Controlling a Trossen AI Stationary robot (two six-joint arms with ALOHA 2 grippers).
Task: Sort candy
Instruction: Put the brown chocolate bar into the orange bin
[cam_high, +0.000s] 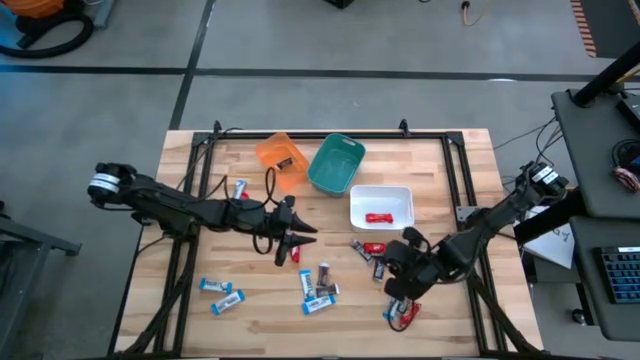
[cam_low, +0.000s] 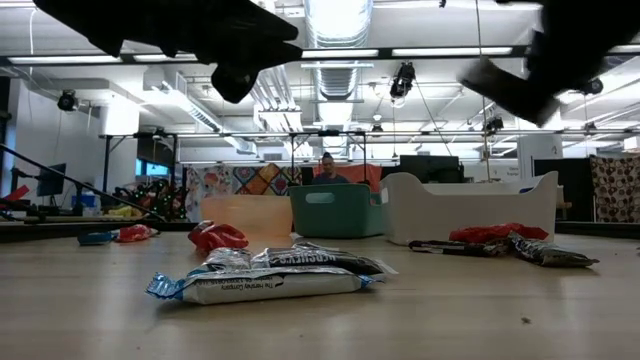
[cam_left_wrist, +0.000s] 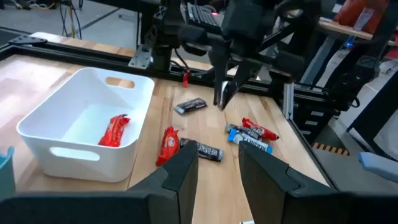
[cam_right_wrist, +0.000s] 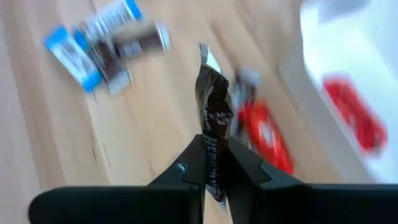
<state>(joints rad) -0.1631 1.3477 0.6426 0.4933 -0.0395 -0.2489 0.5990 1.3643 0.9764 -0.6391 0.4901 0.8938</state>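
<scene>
High view: wooden tabletop (cam_high: 200, 330). Orange bin (cam_high: 280, 157), teal bin (cam_high: 336, 164) and white bin (cam_high: 381, 207) stand along the far side; one red candy (cam_high: 377, 217) lies in the white bin. Loose candy bars (cam_high: 319, 286) lie scattered at the near middle, two blue ones (cam_high: 220, 294) at near left. Left tool (cam_high: 290, 243) hangs over the middle of the tabletop. Right tool (cam_high: 396, 290) sits over the near right.

Low view: a blue-and-white bar (cam_low: 262, 284) and a dark bar (cam_low: 320, 261) lie nearest the camera.

Left wrist view: left tool (cam_left_wrist: 217, 176), fingers apart, nothing between them.

Right wrist view: right tool (cam_right_wrist: 215, 168) clamped on a dark brown candy bar (cam_right_wrist: 212, 118), held off the tabletop.
</scene>
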